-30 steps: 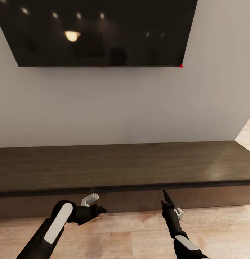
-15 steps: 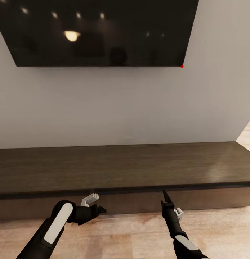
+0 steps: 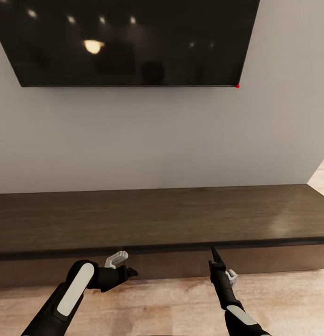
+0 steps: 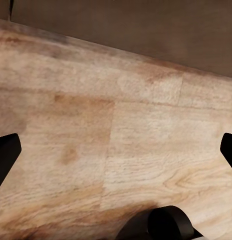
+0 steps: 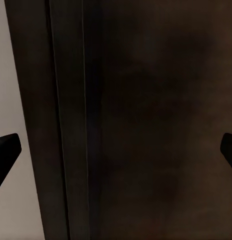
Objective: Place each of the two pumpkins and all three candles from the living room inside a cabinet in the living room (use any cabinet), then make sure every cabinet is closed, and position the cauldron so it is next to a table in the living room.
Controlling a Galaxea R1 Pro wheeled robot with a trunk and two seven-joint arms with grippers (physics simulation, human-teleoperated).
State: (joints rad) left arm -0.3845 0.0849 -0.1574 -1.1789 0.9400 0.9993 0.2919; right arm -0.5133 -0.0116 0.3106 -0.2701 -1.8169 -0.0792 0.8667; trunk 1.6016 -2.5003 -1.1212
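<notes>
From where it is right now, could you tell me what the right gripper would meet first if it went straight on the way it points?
Most likely the long, low dark-brown wood cabinet. The right gripper, its fingers spread wide with nothing between them, points at its front just under the top edge; the right wrist view shows that dark wood close ahead, though the exact gap is unclear.

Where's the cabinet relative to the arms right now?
Head view: the cabinet runs along the wall under the TV, directly ahead; left gripper and right gripper hang before its front.

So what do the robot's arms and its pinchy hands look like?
Both arms are glossy black with a long, rounded white panel on the forearm. The left gripper and right gripper have slim black fingers that narrow to points, with a small pale grey bracket beside each wrist. In the wrist views the fingertips show as dark wedges.
</notes>
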